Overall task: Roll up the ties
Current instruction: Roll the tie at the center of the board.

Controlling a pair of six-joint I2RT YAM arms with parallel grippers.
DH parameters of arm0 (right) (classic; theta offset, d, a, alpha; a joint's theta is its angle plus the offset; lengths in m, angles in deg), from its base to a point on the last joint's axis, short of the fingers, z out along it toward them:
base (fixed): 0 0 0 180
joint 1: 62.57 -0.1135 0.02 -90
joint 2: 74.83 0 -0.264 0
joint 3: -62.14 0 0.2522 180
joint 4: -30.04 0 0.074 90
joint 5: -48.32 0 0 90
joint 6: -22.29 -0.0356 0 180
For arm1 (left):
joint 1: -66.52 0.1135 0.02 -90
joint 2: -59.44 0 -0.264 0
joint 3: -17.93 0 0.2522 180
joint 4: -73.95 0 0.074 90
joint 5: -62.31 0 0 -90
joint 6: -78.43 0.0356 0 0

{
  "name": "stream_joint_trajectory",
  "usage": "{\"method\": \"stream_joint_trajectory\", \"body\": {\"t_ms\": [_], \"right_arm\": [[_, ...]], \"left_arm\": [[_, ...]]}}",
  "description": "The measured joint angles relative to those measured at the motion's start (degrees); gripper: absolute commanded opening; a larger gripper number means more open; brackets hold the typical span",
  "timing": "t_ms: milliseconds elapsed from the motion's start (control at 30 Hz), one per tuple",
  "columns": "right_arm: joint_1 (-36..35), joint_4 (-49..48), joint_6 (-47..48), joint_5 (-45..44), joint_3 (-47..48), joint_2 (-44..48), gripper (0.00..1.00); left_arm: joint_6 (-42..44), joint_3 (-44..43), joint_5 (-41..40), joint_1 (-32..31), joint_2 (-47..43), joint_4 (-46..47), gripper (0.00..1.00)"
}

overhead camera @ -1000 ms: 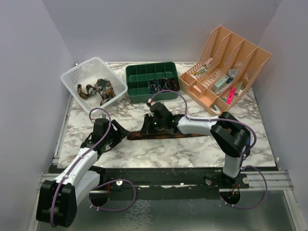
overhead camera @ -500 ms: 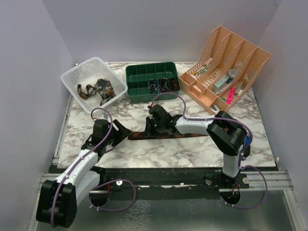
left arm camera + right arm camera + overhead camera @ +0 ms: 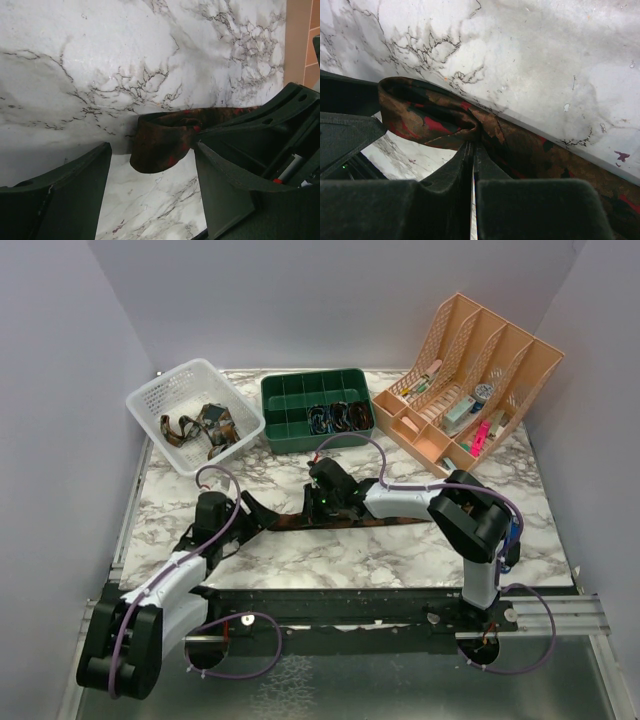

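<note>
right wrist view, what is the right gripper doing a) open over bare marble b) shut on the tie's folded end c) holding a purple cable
B: the right gripper has its fingers pressed together, the fold of the tie pinched at their tips.

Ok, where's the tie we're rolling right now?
In the top view the tie lies across the middle of the table, nearer than the green tray; the right gripper pinches its folded left end, just ahead of the open left gripper.
</note>
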Motion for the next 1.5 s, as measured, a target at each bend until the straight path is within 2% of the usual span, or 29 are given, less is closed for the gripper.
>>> {"method": "stream_joint_trajectory", "body": {"t_ms": [400,900,1033,1067,1100,1133,1267,1500], "right_arm": [[0.04,0.59,-0.02,0.02,0.48,-0.31,0.08],[0.37,1.22,-0.04,0.09,1.49,-1.05,0.08],[0.42,1.22,-0.04,0.09,1.51,-1.05,0.08],[0.42,1.25,-0.04,0.09,1.51,-1.05,0.08],[0.42,1.25,-0.04,0.11,1.51,-1.05,0.09],[0.42,1.25,-0.04,0.17,1.53,-1.05,0.10],[0.42,2.45,0.04,0.48,2.38,-1.05,0.15],[1.07,5.44,1.05,1.70,4.52,0.17,0.23]], "left_arm": [[4.76,0.33,1.46,0.09,5.29,7.10,0.56],[5.88,1.68,2.84,0.11,4.59,8.72,0.32],[6.01,1.70,3.58,0.11,4.59,9.62,0.20],[6.10,1.70,3.69,0.11,4.59,9.75,0.14],[6.12,1.70,3.87,0.11,4.52,9.88,0.03],[6.10,1.70,3.98,0.11,4.44,9.97,0.00],[6.32,1.57,4.22,0.11,3.93,9.94,0.00],[7.96,-2.49,0.55,0.09,-0.02,2.64,0.00]]}}
